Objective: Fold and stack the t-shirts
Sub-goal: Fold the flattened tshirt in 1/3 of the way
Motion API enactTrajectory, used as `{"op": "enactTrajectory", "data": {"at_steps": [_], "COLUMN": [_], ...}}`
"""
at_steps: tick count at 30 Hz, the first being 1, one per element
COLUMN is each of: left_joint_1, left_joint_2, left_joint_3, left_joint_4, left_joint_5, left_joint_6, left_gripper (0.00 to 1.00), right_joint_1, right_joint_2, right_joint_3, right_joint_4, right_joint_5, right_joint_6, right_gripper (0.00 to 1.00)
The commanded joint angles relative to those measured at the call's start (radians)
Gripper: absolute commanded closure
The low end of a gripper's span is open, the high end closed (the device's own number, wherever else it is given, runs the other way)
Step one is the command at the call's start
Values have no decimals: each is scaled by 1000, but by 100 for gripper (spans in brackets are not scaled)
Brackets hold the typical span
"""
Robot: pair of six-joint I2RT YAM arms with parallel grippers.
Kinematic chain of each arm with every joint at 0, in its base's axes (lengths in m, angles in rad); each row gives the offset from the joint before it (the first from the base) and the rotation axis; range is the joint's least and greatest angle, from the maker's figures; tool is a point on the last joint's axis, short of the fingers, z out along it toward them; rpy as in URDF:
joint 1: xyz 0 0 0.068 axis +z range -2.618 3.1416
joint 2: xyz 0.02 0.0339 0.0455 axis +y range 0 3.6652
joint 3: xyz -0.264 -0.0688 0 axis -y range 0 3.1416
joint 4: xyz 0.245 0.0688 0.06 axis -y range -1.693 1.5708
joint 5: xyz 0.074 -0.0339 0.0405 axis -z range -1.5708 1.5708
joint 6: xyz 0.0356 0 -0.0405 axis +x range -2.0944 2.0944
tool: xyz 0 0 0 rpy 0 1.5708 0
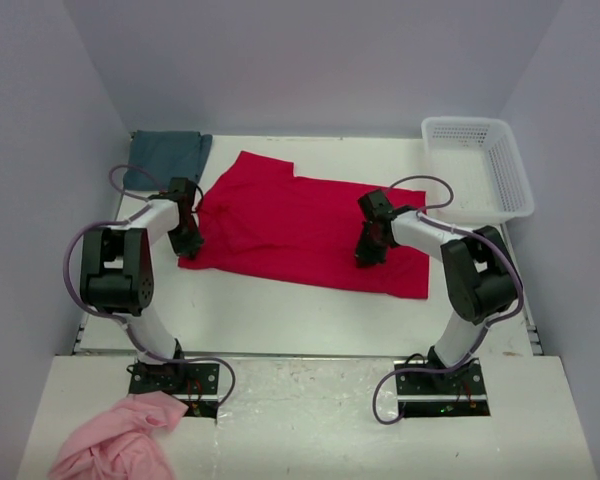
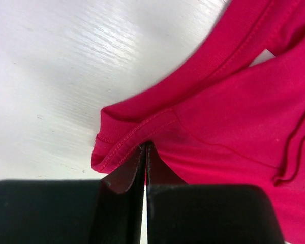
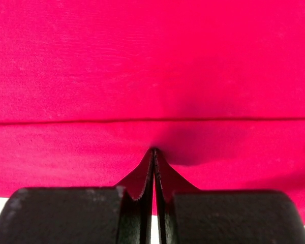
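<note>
From the top external camera, the red t-shirt [image 1: 300, 225] lay spread across the white table [image 1: 280, 310], a soft crimson sheet with a few shallow wrinkles and a ragged, roughly four-sided outline. The left gripper [image 1: 187, 240] was down on its left edge and the right gripper [image 1: 368, 250] on its near edge towards the right, so the cloth stretched between the two. Beyond the left gripper and slightly to its outer side sat the teal t-shirt [image 1: 165, 158], a dull blue-green bundle against the back wall. Beyond the right gripper and out to its right stood a white plastic basket [image 1: 515, 175], rectangular with slotted walls. Close by the left arm's base, a crumpled pink cloth [image 1: 120, 440] lay on the near shelf. The count was two t-shirts, one basket and one pink cloth.

In the left wrist view, the left gripper [image 2: 145, 150] was clamped shut, its two black fingers pressed together on a stitched, rolled hem of the red t-shirt [image 2: 234, 112]. The fabric ran ahead and to the right of the tips, while finely grained white table [image 2: 66, 66] showed ahead and to the left.

In the right wrist view, the right gripper [image 3: 153, 152] was likewise pinched closed on the red t-shirt [image 3: 152, 66], the knit puckering into a shadowed dimple at the tips. One straight seam crossed the smooth cloth just ahead.
</note>
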Motion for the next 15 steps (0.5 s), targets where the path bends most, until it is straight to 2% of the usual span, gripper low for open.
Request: {"op": "enactTrajectory", "data": {"at_steps": [1,8,11,15], "left_joint_1": [28,28,65,117], "left_joint_2": [55,138,156,208], "left_joint_3": [40,127,173,231], "left_joint_4": [-42,-135,-184,-243], "left_joint_5": [-134,-255,-356,-404], "left_joint_6": [-23,-85,-123,-169], "left_gripper": [100,100,100,100], "right_joint_1": [5,5,5,7], "right_joint_2": [3,-19,-25,-42], "right_joint_3": [-89,-133,-153,-185], "right_joint_4": [-32,-21,-11,0], "right_joint_5": [67,52,46,29], "right_joint_6": [77,115,135,154], "right_gripper": [100,100,100,100]}}
